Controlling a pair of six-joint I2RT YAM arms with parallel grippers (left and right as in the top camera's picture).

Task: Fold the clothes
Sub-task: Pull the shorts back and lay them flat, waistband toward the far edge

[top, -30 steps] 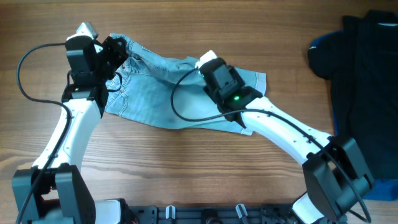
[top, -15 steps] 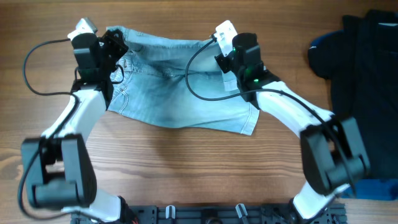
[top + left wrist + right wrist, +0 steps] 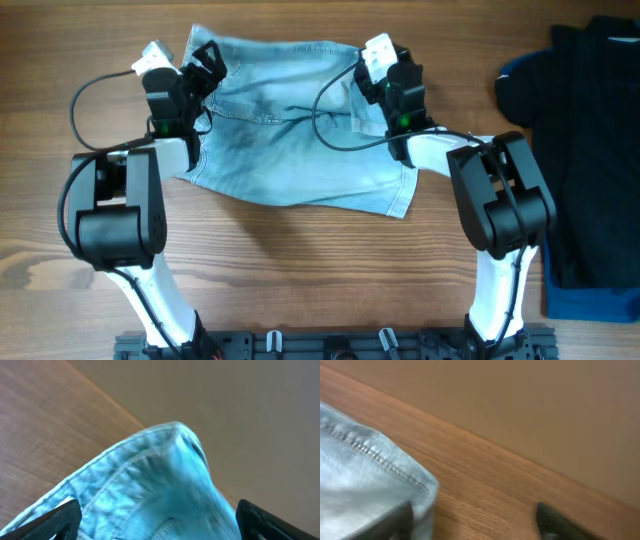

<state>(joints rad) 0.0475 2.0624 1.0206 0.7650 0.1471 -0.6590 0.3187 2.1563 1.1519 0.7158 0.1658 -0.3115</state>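
Observation:
The clothes, light blue denim shorts (image 3: 290, 140), lie spread on the wooden table (image 3: 300, 260). My left gripper (image 3: 207, 62) is at their far left corner and my right gripper (image 3: 385, 62) at their far right corner. In the left wrist view a raised hump of the denim shorts (image 3: 150, 480) sits between the wide-apart fingers (image 3: 55, 520) of my left gripper (image 3: 157, 527), which is open. In the right wrist view my right gripper (image 3: 477, 522) is open over bare wood, and a hemmed corner of the shorts (image 3: 375, 470) lies against its left finger (image 3: 395, 520).
Dark garments with blue trim (image 3: 590, 120) are piled at the right edge of the table, with a blue item (image 3: 590, 300) at the near right. Black cables loop from both wrists, the right one over the shorts.
Both arms carried the shorts' far edge toward the back of the table, spreading them flatter. Both grippers, shut on the denim before, have opened and let go.

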